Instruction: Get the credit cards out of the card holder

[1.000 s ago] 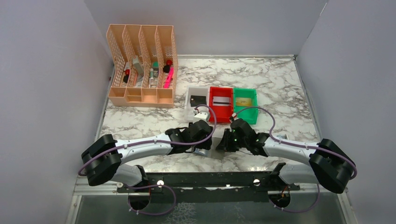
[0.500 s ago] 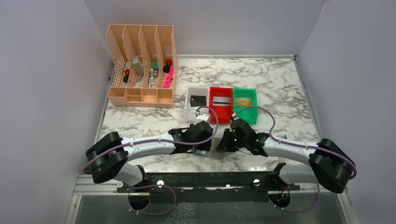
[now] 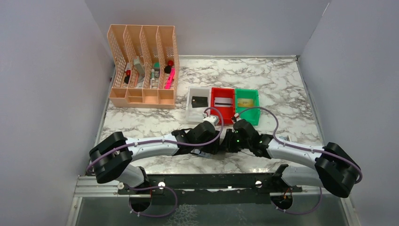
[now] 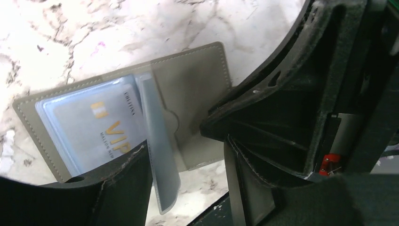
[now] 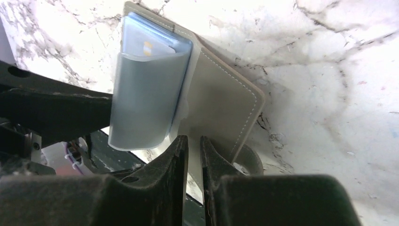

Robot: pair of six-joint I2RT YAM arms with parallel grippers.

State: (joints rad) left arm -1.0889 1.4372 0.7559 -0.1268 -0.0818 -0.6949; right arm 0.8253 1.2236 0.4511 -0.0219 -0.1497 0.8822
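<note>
Right fingers (image 5: 193,147) clamp the card holder (image 4: 197,80); left fingers (image 4: 183,150) hang open over its pockets. Next I'd pinch the VIP card (image 4: 101,129) between them.

We see a white marble-patterned table (image 3: 287,84) (grey-veined) enclosed by plain pale lavender walls (image 3: 47,70), with a peach desk organizer (image 3: 141,52) at its far-left corner.

Marble table (image 3: 282,80); peach rack (image 3: 143,96) at back left; bins (image 3: 222,89) (white, red, green) mid-table; card holder (image 4: 188,94) near edge
</note>
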